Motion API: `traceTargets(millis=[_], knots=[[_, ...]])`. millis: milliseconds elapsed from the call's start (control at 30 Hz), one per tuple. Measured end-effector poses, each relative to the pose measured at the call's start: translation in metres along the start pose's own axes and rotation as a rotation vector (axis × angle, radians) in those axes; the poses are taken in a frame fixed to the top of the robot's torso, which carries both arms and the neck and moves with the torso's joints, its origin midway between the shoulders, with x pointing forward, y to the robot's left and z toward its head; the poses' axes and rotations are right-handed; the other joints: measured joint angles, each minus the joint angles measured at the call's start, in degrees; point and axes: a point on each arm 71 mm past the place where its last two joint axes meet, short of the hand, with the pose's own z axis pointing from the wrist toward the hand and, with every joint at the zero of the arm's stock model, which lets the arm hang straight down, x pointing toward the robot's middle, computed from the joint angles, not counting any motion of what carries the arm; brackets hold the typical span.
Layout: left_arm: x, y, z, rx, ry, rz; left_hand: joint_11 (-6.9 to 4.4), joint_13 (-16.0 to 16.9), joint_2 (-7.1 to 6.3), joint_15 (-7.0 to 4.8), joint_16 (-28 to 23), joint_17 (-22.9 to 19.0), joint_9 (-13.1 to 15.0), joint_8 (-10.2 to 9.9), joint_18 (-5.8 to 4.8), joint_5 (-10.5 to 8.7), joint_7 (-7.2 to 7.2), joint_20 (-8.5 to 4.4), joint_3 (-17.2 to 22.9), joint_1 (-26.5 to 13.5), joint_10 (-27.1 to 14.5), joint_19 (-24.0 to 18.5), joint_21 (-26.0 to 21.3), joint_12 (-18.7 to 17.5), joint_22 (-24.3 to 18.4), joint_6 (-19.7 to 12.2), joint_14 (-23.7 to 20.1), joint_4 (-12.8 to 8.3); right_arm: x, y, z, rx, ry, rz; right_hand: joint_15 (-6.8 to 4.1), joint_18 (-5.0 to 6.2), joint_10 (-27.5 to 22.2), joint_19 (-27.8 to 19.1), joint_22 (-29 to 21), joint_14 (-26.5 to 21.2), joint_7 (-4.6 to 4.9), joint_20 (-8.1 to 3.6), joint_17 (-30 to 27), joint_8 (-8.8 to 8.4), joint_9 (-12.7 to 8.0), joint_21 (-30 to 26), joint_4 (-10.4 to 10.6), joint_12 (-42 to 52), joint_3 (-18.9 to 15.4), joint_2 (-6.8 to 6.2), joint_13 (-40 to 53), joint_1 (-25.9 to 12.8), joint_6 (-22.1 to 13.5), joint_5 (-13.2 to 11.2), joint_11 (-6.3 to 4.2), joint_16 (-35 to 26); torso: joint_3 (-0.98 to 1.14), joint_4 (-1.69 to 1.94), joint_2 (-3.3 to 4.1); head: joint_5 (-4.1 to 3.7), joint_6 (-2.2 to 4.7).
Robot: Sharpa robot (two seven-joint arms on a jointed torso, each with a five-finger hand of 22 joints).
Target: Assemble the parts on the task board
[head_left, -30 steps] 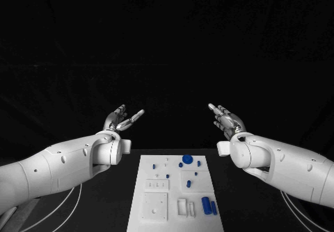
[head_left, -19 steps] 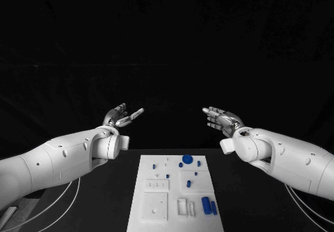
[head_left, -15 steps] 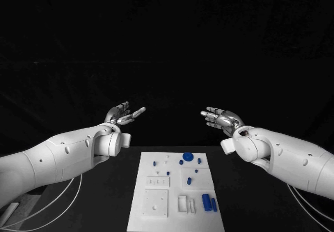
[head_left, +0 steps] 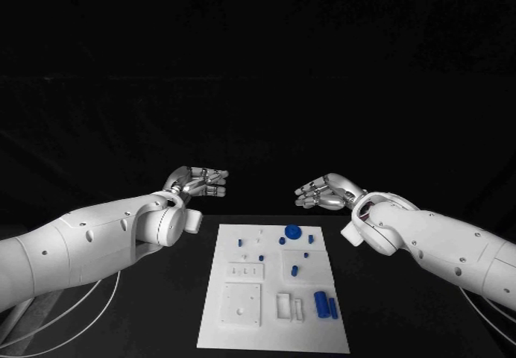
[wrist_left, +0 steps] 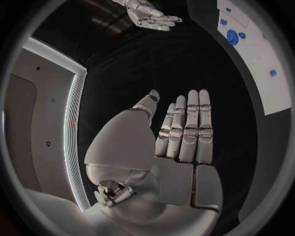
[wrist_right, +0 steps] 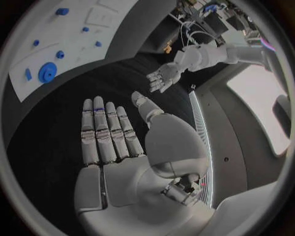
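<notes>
The white task board [head_left: 274,335] lies lengthwise in the middle of the table. Small blue parts lie on it: a round disc [head_left: 291,230] at its far end, several small pegs [head_left: 292,270] in the middle, and two thicker cylinders [head_left: 321,302] near the front right. My left hand [head_left: 199,181] hovers beyond the board's far left corner, holding nothing. My right hand [head_left: 323,192] hovers above the far right corner, also holding nothing. In the left wrist view my left hand [wrist_left: 178,132] lies flat with its fingers straight, as does my right hand [wrist_right: 113,137] in the right wrist view.
Black table surrounds the board on all sides. White cables trail down at the left [head_left: 75,309] and right [head_left: 479,309] table edges. The left wrist view shows the board [wrist_left: 252,54] and my right hand [wrist_left: 150,12]; the right wrist view shows the board [wrist_right: 73,42] and my left hand [wrist_right: 162,76].
Both hands have turned from fingers pointing away to fingers pointing inward, and the right hand has moved left toward the board's far end. The camera view has shifted slightly.
</notes>
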Motion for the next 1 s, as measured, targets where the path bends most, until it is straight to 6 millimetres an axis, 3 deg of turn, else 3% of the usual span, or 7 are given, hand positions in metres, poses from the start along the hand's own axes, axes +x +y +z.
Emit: traceTargets(millis=[167, 267, 300, 367, 567, 700, 1000], knots=[[0.007, -0.004, -0.013, 0.009, 0.076, -0.023, 0.53, 0.0, 0.47, -0.23, -1.5, 0.0, 0.0, 0.0, -0.86, 0.00, 0.23, -0.61, 0.7, -0.3, -1.7, -0.4, 0.8, 0.0, 0.2, -0.2, 0.2, -1.6, 0.012, 0.008, 0.003, -0.022, 0.067, -0.195, -3.01, -0.01, 4.6, 9.6, 0.8, 10.1, -0.68, -3.38, 1.7, 0.33, 0.2, 2.5, -1.0, 0.2, 1.0, -1.71, 0.1, 0.1, 4.2, 0.9, -1.50, 1.6, -0.01, 0.44, 1.88, 0.00, -0.09], [0.013, -0.006, -0.019, 0.014, 0.107, -0.037, 1.42, 0.0, 0.04, 0.87, -2.4, -0.3, 0.0, 0.0, -0.86, 0.00, 0.75, 0.04, 0.0, -0.7, -5.2, -1.1, 0.8, 0.0, 0.1, -1.3, -0.9, -2.3, 0.021, 0.008, 0.004, -0.023, 0.087, -0.303, -4.96, -0.01, 7.6, 15.4, 1.6, 14.8, -1.28, -5.43, 4.4, 0.33, 0.4, 4.6, -1.5, 0.2, 1.8, -2.78, 0.1, 0.5, 6.4, 0.9, -2.56, 4.9, -0.01, 0.80, 2.78, -0.04, -0.09], [0.015, -0.007, -0.020, 0.015, 0.115, -0.042, 1.57, 0.0, 0.04, 1.06, -2.4, -0.3, 0.0, 0.0, -0.86, 0.00, 0.71, 0.17, -0.3, -0.7, -5.7, -1.2, 0.8, 0.0, 0.1, -1.3, -1.1, -2.6, 0.023, 0.008, 0.004, -0.022, 0.091, -0.332, -7.01, -0.02, 11.2, 21.5, 2.6, 17.1, -2.06, -8.31, 8.6, 0.33, 0.7, 6.9, -1.8, 0.2, 2.7, -4.31, 0.3, 0.8, 9.0, 0.9, -3.91, 10.3, 0.00, 0.96, 3.12, -0.03, -0.09], [0.018, -0.009, -0.024, 0.018, 0.131, -0.054, 1.71, 0.0, 0.04, 1.06, -2.7, -0.3, 0.0, 0.0, -0.86, 0.00, 0.70, 0.23, -0.9, -0.7, -6.7, -1.3, 0.8, 0.0, 0.0, -1.8, -1.1, -3.2, 0.028, 0.007, 0.004, -0.017, 0.095, -0.397, -8.49, -0.06, 13.2, 26.4, 4.1, 18.6, -2.68, -10.36, 13.3, 0.33, 0.9, 9.5, -1.9, 0.2, 3.6, -5.53, 0.3, 0.9, 10.4, 0.6, -4.85, 17.0, -0.03, 1.25, 3.69, -0.21, -0.09], [0.024, -0.013, -0.031, 0.024, 0.160, -0.066, 1.96, 0.0, 0.31, 1.47, -3.1, -0.2, 0.0, 0.0, -0.86, 0.00, 0.86, 0.77, -1.9, -1.0, -7.1, -1.8, 1.3, 0.0, -0.3, -1.9, -2.2, -4.2, 0.038, 0.010, 0.008, -0.004, 0.075, -0.556, -9.13, 0.04, 13.7, 28.0, 9.7, 18.8, -2.97, -11.43, 21.6, 0.33, 1.0, 16.3, -1.7, 0.2, 10.0, -7.25, 0.3, 1.1, 10.7, -3.4, -5.36, 29.2, -0.30, 2.26, 5.50, -1.05, -0.08], [0.029, -0.016, -0.032, 0.031, 0.177, -0.063, 1.96, 0.0, 0.31, 1.78, -3.1, -0.4, 0.0, 0.0, -0.86, 0.00, 0.91, 1.15, -2.2, -1.0, -7.1, -2.2, 1.3, 0.0, -0.5, -2.0, -3.0, -4.5, 0.040, 0.011, 0.012, 0.018, 0.044, -0.641, -9.14, 0.10, 14.1, 27.3, 14.7, 18.8, -2.86, -11.73, 25.0, 0.33, 1.0, 21.0, 0.3, 0.4, 14.3, -9.20, 0.4, 1.3, 10.9, -5.6, -5.32, 34.1, -0.52, 2.79, 6.51, -1.42, 0.04], [0.036, -0.019, -0.035, 0.045, 0.201, -0.048, 2.89, 0.0, 0.31, 2.79, -3.1, -0.6, 0.0, 0.0, 0.06, 0.00, 0.91, 1.97, -2.6, -1.0, -8.0, -3.4, 1.1, 0.0, -1.1, -2.0, -5.9, -4.9, 0.048, 0.015, 0.017, 0.037, -0.039, -0.758, -9.14, 0.80, 13.5, 25.2, 21.7, 18.8, -2.67, -11.77, 26.8, 0.33, 1.0, 25.7, 3.0, 0.4, 18.5, -12.14, 0.4, 2.1, 10.6, -8.2, -5.11, 37.9, -0.83, 3.28, 8.38, -1.96, 0.21]])
